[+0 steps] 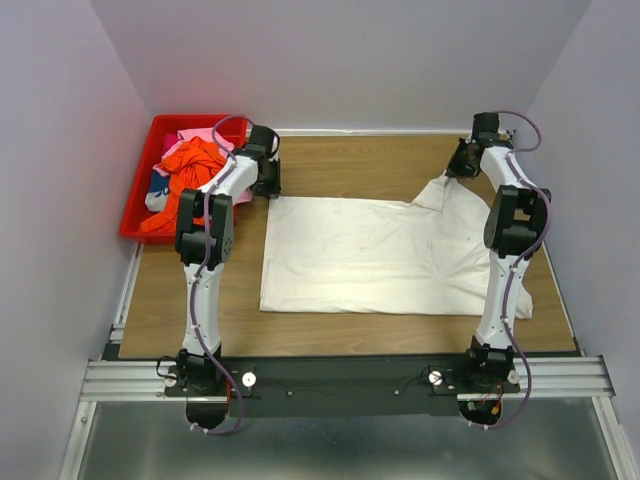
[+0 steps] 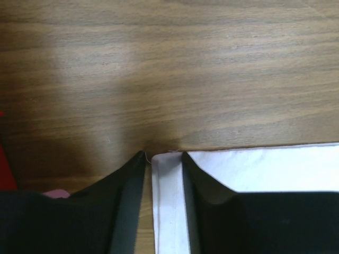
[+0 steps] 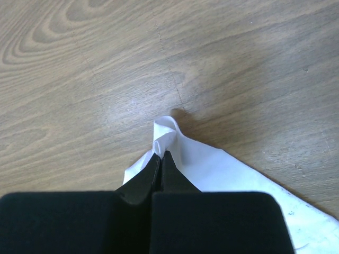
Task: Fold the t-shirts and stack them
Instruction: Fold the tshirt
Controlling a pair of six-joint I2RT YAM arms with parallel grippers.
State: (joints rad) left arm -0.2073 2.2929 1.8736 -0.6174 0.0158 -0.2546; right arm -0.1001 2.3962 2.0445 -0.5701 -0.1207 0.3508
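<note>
Wood-grain bench (image 1: 350, 160) carries the limp, light white t-shirt (image 1: 350, 255); left gripper (image 2: 163, 154) stands about a quarter open astride its hemmed corner, right gripper (image 3: 161, 154) pinches another corner shut. Corners should give best hold.

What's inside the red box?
The red bin holds a crumpled orange-red shirt, pink cloth behind it and a bit of blue-patterned cloth. The pile and the left arm hide whatever lies underneath.

Lab test booth: plain walls (image 1: 340, 60) enclose a wood table (image 1: 350, 160), aluminium rails (image 1: 130, 380).
</note>
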